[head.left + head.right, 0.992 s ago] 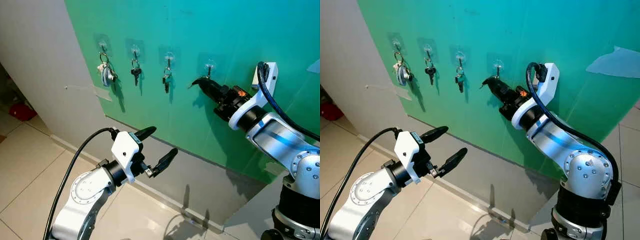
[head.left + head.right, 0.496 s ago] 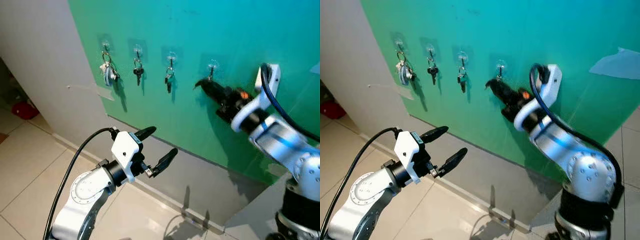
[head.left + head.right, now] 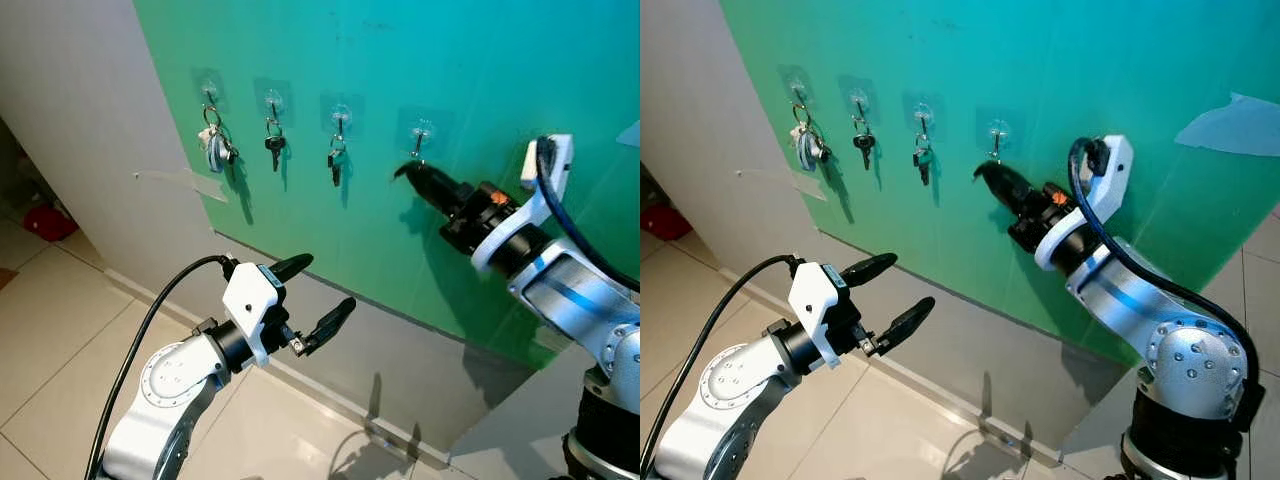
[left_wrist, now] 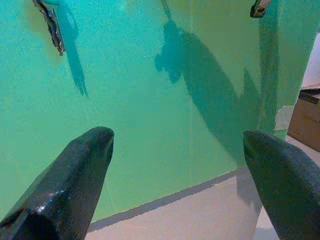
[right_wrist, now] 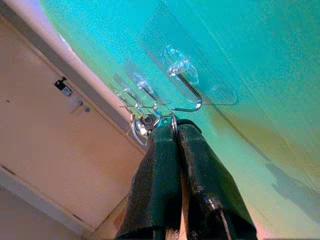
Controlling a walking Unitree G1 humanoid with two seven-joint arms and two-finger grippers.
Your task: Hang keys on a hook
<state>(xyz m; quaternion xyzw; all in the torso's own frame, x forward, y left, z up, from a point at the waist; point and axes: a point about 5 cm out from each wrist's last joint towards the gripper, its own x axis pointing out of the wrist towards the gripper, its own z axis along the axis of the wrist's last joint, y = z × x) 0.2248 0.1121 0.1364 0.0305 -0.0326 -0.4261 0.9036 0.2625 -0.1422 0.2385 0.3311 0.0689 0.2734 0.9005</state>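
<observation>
Right pincer (image 3: 408,172) is up at the green wall panel (image 3: 480,90), tips just below the fourth hook (image 3: 421,133), not on it. In the right wrist view the two fingers (image 5: 192,160) are pressed together with a thin metal ring of the keys (image 5: 173,120) pinched at the tips; ring sits just under the bare hook's curve, apart from it. Rest of the keys is hidden by the fingers.

The three hooks further to the robot's left each carry a set: a bulky bunch (image 3: 213,147), a dark-headed key (image 3: 272,144), a small dark set (image 3: 335,163).

Left pincer (image 3: 311,298) is held out low in front of the wall, well apart from the hooks, fingers spread wide, nothing in them.

No readable writing or brand marks anywhere. A strip of clear tape (image 3: 180,182) lies across the panel's edge onto the grey wall (image 3: 80,120). Tiled floor (image 3: 50,320) below, a red object (image 3: 45,222) at the far left.
</observation>
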